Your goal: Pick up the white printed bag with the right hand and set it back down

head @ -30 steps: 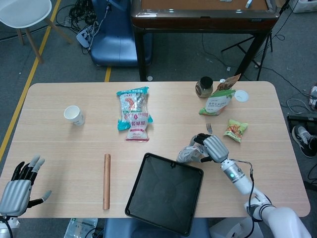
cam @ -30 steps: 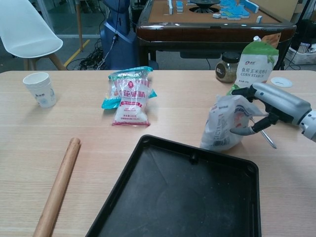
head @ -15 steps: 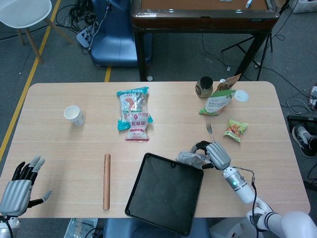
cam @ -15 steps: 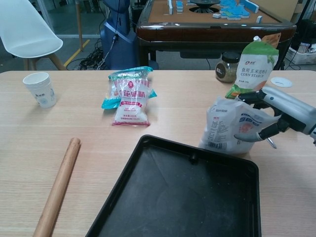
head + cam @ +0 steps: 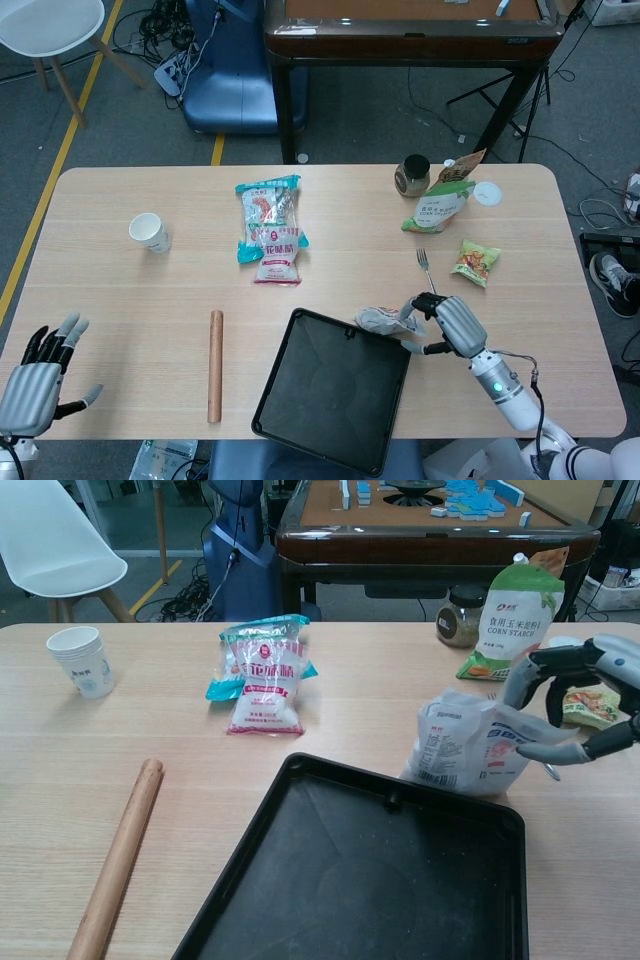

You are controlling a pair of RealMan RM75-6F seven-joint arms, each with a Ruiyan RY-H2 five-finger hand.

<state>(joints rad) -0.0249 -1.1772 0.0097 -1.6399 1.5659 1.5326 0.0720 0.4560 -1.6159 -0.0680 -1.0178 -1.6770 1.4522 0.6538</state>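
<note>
The white printed bag (image 5: 378,320) (image 5: 465,745) lies on the table against the black tray's far right corner. My right hand (image 5: 450,322) (image 5: 605,658) sits just to the right of it, fingers spread. Its upper fingers (image 5: 525,675) arch over the bag's right end and the thumb tip reaches the bag's edge, but nothing is gripped. My left hand (image 5: 35,380) rests open at the near left table edge, only in the head view.
The black tray (image 5: 330,390) (image 5: 370,880) fills the near middle. A wooden rolling pin (image 5: 215,365) lies left of it. Further back stand a paper cup (image 5: 148,232), two snack bags (image 5: 270,230), a corn starch pouch (image 5: 440,205), a jar (image 5: 411,175), a fork (image 5: 424,265) and a green snack packet (image 5: 475,262).
The right hand rose a little over the bag on the table beside the tray and drew back to the right with fingers spread. The left hand stayed still.
</note>
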